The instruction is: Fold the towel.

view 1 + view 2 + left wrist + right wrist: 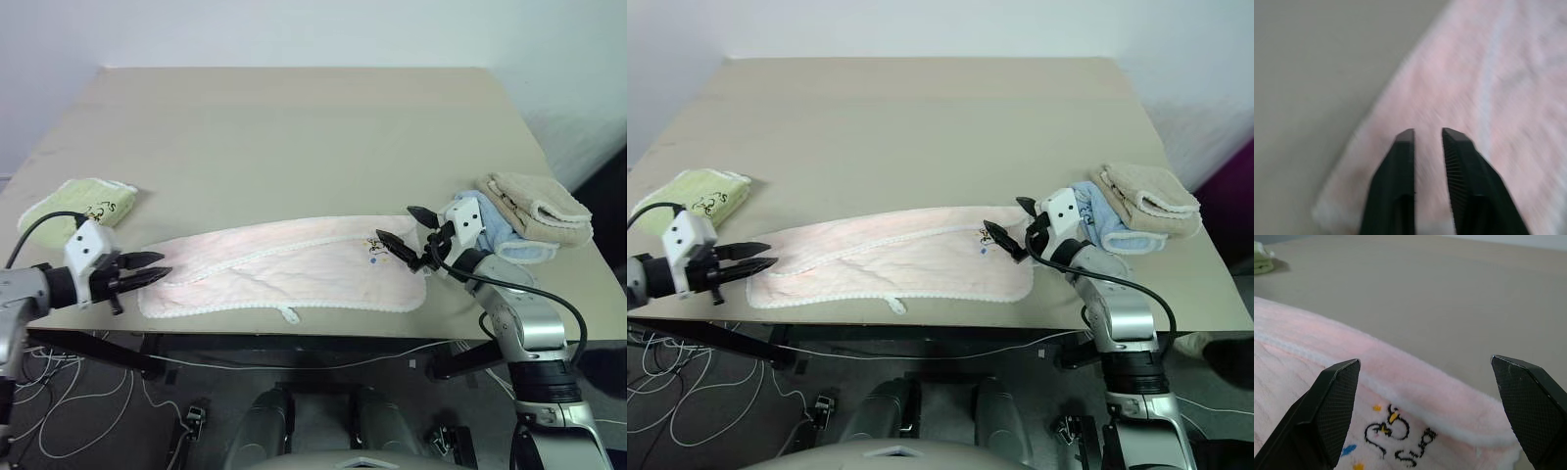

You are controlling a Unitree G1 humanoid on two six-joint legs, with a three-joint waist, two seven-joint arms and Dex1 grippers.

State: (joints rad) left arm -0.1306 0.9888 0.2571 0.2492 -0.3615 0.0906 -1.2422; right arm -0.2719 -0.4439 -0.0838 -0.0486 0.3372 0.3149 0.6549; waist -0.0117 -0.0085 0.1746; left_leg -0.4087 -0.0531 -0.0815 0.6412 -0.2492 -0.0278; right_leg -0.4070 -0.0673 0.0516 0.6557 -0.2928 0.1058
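Note:
The pale pink towel (284, 264) lies flat and long along the table's front edge, doubled lengthwise, with its white loop (289, 315) hanging at the near hem. Its dark embroidered mark (1396, 433) is near the right end. My left gripper (155, 267) hovers just off the towel's left end, pointing at it, fingers a little apart with nothing between them; in the left wrist view the fingertips (1405, 139) sit over pink cloth (1508, 73). My right gripper (400, 225) stands wide open over the right end, straddling the mark and holding nothing.
A light green folded towel (78, 203) lies at the table's left edge. Beige (534, 206) and light blue (500, 233) folded towels are stacked right behind my right gripper. The tan table (294, 127) stretches bare beyond the pink towel.

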